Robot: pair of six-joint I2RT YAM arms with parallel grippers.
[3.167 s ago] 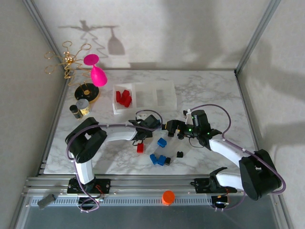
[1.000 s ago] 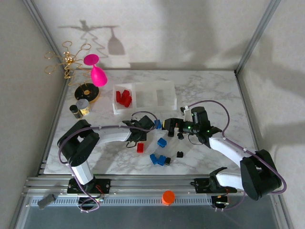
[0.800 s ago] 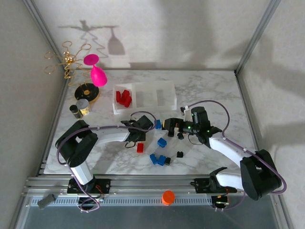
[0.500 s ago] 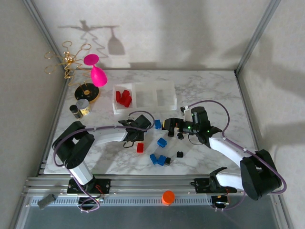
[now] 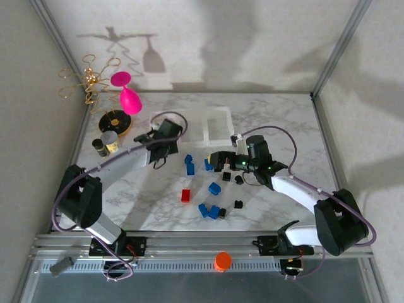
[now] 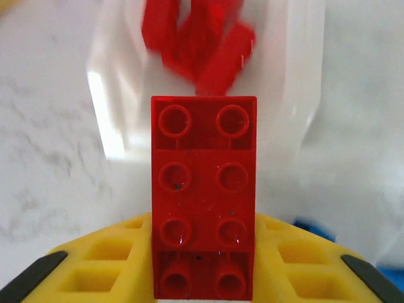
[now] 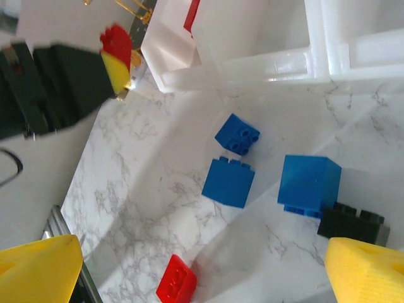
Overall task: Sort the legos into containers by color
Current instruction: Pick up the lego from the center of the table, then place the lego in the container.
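**Ann:** Swinging away from mid-bench, the left pincer now hangs over the left end of the row of clear square plastic bins. It is pinching a red two-by-four plastic brick by its near end, just short of the heap of red bricks in that bin.

**Bo:** Light, rigid, glossy piece, I'd say. The flat side walls are the place to grip; the studs would slip.

**Ann:** The right pincer is spread wide, holding nothing, above blue bricks and a small black brick on the marble bench.

**Bo:** Hard to read, though. The bin blurs in the left wrist view, the pads hide under the brick, and from above the wrist covers that left bin.
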